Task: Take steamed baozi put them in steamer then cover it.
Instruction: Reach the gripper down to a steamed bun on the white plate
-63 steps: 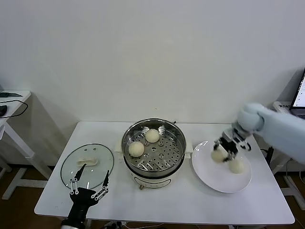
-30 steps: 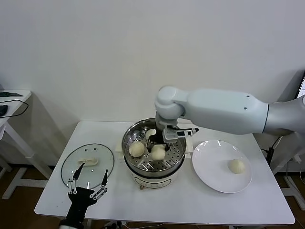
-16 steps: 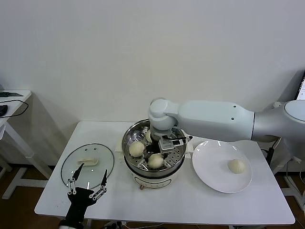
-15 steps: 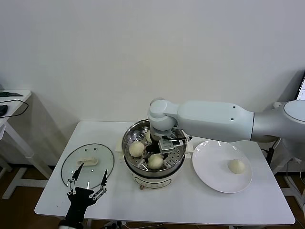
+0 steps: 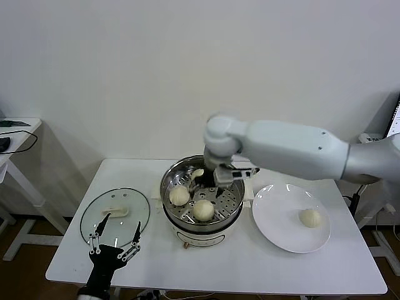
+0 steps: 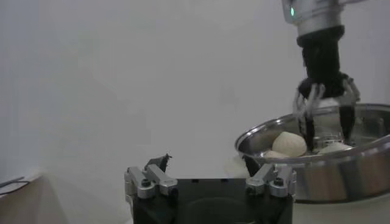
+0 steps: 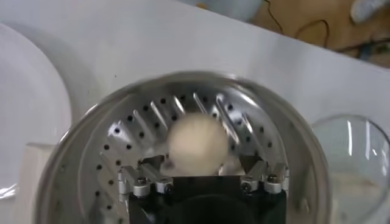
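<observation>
Looked like a lab or test room: bare white wall (image 5: pixel 125 75), plain white desk (image 5: pixel 262 262), laptop (image 5: pixel 394 125) at the side.

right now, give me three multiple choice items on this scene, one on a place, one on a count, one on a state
1. Where does the cover lie?
A. on the steamer
B. on the table left of the steamer
C. on the white plate

2. How many baozi sit in the steamer?
A. one
B. three
C. four

3. How is the right tool?
A. open, above the steamer
B. shut on a bun
C. resting on the plate

Answers: 1 B, the glass lid lies flat beside the pot. 2 B, three buns show inside, a fourth baozi lies on the white plate. 3 A, its fingers stand apart, holding nothing.
</observation>
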Controlling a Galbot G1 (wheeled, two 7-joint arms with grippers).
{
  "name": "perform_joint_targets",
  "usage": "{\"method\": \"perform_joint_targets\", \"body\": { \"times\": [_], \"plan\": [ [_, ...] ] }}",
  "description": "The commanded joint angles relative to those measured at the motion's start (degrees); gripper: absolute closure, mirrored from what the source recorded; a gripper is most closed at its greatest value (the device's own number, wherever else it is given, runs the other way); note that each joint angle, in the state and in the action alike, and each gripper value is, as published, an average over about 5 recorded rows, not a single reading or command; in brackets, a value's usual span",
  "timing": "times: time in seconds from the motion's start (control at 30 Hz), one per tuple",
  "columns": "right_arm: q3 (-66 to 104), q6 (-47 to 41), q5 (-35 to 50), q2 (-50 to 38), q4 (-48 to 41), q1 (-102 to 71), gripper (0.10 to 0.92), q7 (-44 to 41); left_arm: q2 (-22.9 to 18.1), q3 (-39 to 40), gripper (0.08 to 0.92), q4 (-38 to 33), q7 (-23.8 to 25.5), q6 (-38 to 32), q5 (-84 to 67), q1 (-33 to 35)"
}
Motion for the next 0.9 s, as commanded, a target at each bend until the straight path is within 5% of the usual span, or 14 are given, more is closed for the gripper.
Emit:
{"method": "perform_joint_targets", "body": {
  "times": [0.03,0.27,0.9],
  "plan": [
    [4.94,-20.79,16.08,-17.87,-7.01,2.63,0.203,-4.77,0.16,0.28,0.177,-0.17,0.02,0.18,0.08,0.07],
    [3.69,-33.48,19.16,-27.51,-17.15,-2.39,0.203,-6.89,0.39,0.41,0.177,-0.52,0.02,0.24,0.13,0.11],
    [15.86,-34.50,8.05,-30.93,-23.12,-30.55,0.203,0.85,0.47,0.44,0.177,-0.42,-0.04,0.64,0.30,0.38]
  ]
}}
